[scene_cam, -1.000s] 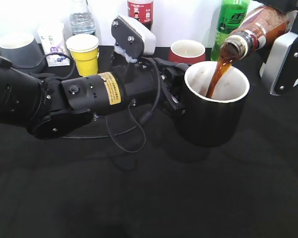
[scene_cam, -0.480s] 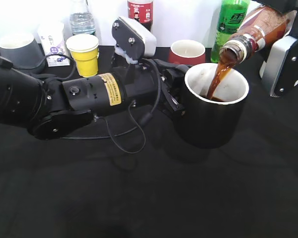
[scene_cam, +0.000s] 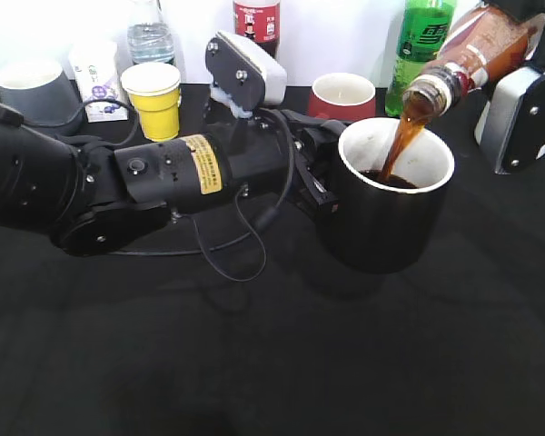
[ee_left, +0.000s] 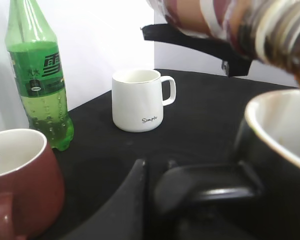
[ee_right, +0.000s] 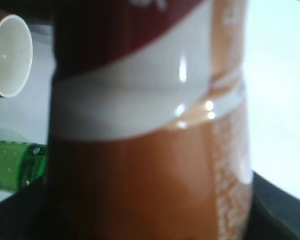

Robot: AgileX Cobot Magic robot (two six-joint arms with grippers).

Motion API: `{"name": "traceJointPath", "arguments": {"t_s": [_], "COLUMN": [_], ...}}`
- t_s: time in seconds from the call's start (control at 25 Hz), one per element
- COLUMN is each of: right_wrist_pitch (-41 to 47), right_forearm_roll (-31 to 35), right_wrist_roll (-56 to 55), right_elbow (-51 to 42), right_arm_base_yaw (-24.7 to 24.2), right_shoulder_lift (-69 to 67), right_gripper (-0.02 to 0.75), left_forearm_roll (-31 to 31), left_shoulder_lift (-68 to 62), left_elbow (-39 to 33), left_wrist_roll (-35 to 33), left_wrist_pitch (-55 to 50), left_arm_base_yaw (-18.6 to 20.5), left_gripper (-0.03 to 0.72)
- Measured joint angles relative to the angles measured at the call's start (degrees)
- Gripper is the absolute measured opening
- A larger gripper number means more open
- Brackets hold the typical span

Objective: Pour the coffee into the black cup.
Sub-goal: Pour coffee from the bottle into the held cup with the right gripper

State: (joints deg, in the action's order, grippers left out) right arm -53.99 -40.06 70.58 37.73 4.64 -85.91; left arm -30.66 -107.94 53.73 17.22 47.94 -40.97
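Observation:
The black cup point(scene_cam: 391, 209) is held up right of centre above the black table, partly filled with brown liquid. My left gripper point(scene_cam: 320, 177) is shut on the cup's loop handle point(ee_left: 210, 182); the cup's rim shows at the right of the left wrist view point(ee_left: 275, 130). The coffee bottle point(scene_cam: 468, 50) is tilted mouth-down above the cup and a brown stream point(scene_cam: 398, 145) runs into it. My right gripper point(scene_cam: 518, 54) is shut on the bottle, which fills the right wrist view point(ee_right: 150, 150) and hides the jaws there.
Behind stand a red mug point(scene_cam: 343, 93), a green bottle point(scene_cam: 422, 41), a cola bottle point(scene_cam: 256, 23), a yellow paper cup point(scene_cam: 154, 98), a grey mug point(scene_cam: 29, 89), a water bottle point(scene_cam: 150, 36) and a small carton point(scene_cam: 98, 80). A white mug point(ee_left: 137, 100) stands further off.
The coffee level in the black cup has risen. The bottle has shifted slightly up and right while still pouring. The left arm has held still.

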Motion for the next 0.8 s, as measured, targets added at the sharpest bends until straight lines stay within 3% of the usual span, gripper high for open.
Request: {"name": "traceJointPath", "arguments": {"t_s": [0.36, 0.52, 0.64, 0.8], "right_wrist_pitch": [-0.2, -0.2, -0.2, -0.2], "right_forearm_roll": [0.3, -5.9, -7.0, -7.2], "right_wrist_roll": [-0.4, -18.2, -34.9, -73.6], "right_elbow": [0.0, 0.1, 0.1, 0.1], "right_arm_base_yaw": [0.0, 0.0, 0.0, 0.0], "right_shoulder_lift": [0.1, 0.1, 0.1, 0.1], "right_gripper": [0.532, 0.532, 0.532, 0.532], "left_forearm_roll": [0.0, 4.0, 4.1, 3.8], "left_shoulder_lift": [-0.2, -0.2, -0.2, 0.8], "left_elbow": [0.0, 0.0, 0.0, -2.0], "left_wrist_roll": [0.6, 0.7, 0.7, 0.6], "left_wrist_pitch": [-0.4, 1.8, 2.2, 2.4], "left_arm_base_yaw": [0.0, 0.1, 0.1, 3.9], "left_gripper": [0.057, 0.057, 0.057, 0.057]}}
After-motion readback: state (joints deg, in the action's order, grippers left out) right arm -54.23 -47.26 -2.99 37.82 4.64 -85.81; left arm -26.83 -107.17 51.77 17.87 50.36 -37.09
